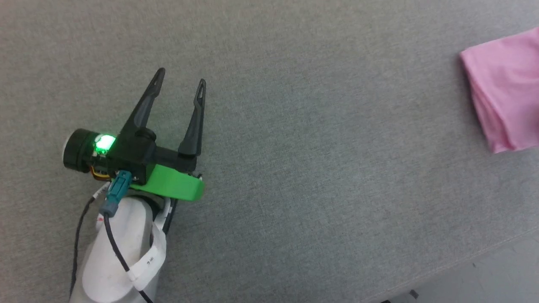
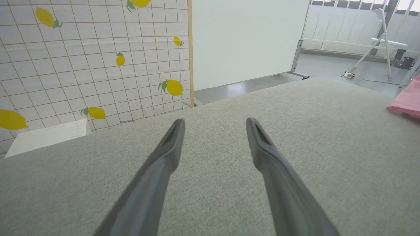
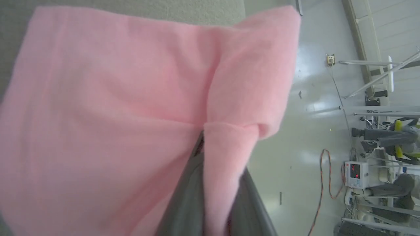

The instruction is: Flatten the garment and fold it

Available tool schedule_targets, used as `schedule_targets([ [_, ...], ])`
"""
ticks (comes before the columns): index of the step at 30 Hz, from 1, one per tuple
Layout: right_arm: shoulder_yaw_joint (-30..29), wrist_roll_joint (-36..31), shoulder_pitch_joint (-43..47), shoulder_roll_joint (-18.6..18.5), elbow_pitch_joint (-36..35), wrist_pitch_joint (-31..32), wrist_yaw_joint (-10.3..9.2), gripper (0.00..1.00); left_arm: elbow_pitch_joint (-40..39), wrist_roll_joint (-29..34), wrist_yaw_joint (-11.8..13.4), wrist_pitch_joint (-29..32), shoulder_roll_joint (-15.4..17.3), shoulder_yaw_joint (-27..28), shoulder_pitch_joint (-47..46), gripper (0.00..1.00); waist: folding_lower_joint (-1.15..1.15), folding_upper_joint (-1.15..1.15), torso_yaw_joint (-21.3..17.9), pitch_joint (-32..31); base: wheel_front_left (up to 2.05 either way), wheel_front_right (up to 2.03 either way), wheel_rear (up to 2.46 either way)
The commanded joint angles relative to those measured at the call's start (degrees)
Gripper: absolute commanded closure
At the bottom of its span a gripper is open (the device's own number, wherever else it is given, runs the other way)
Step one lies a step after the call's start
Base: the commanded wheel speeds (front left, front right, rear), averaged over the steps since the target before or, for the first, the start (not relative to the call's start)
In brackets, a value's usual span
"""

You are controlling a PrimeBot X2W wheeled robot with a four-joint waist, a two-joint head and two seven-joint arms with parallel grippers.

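**Head view: garment at the right edge, well apart from your left gripper**

Head view shows your left gripper [image 1: 181, 77] in the lower left of the frame. Its two dark fingers are spread apart with nothing between them, and they point toward the top of the frame over the grey fabric surface [image 1: 294, 168]. The garment [image 1: 505, 84] lies at the upper right edge of that frame as a pink bundle in folded layers, cut off by the border. A wide stretch of bare grey cloth separates it from your left gripper. A strip of pale floor [image 1: 497, 273] shows in the lower right corner.

Your left wrist view agrees. The left gripper [image 2: 215, 120] is released above the grey surface, and the garment [image 2: 407, 101] shows as a pink sliver at the right edge, well apart from the fingertips.

In your right wrist view the garment [image 3: 115, 98] covers most of the left and centre of the frame. The right gripper [image 3: 220, 170] rises from the bottom centre and is clenched on a fold of the pink fabric. The fold runs down between its grey fingers [image 3: 187, 200], and cloth drapes over the far fingertip. To the right of the fabric you can see glossy floor with cables.
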Motion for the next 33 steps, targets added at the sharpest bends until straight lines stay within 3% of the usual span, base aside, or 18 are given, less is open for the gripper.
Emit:
schedule_targets([
  [1,-1.2,-1.2,-1.5,-0.2,1.6,-1.5,-0.10,1.00,-0.7,0.3,-0.2,0.4,0.8,-0.1,-1.1,0.00,-0.01,0.00,0.6,4.0,0.00,0.00,0.00],
  [13,-14.2,-12.0,-5.7,0.2,12.3,-8.6,-0.10,1.00,-3.9,0.2,0.6,2.0,2.1,0.0,-0.4,0.00,-0.01,0.00,2.9,5.3,0.00,0.00,0.00],
  [14,-15.6,-13.0,-5.8,0.2,13.0,-9.1,-0.10,0.67,-3.7,0.0,0.7,1.8,2.0,-0.1,-0.2,0.00,-0.01,0.00,3.1,4.7,0.00,0.00,0.00],
  [15,-16.7,-13.8,-5.8,0.3,13.6,-9.2,-0.10,0.18,-3.5,-0.2,0.7,1.6,1.8,-0.2,-0.1,0.00,-0.01,0.00,3.2,4.2,0.00,0.00,0.00],
  [16,-18.1,-14.7,-5.7,0.4,14.3,-9.5,-0.10,0.00,-3.0,-0.4,0.8,1.3,1.6,-0.3,0.1,0.00,-0.01,0.00,3.4,3.4,0.00,0.00,0.00],
  [23,-24.3,-16.1,-3.4,1.9,16.9,-15.2,-0.10,0.00,1.2,-3.0,1.3,-0.5,-0.9,-0.5,2.1,0.00,-0.01,0.00,5.6,-4.8,0.00,0.00,0.00],
  [28,-24.3,-11.7,-0.3,4.6,16.9,-21.8,-0.10,0.00,3.3,-5.2,1.9,-0.8,-2.6,0.5,5.4,0.00,-0.01,0.00,8.0,-11.9,0.00,0.00,0.00],
  [33,-23.8,-4.7,4.3,8.1,12.7,-27.2,-0.10,0.00,3.3,-6.7,2.4,-0.8,-3.6,2.3,9.6,0.00,-0.01,0.00,10.4,-17.4,0.00,0.00,0.00],
])
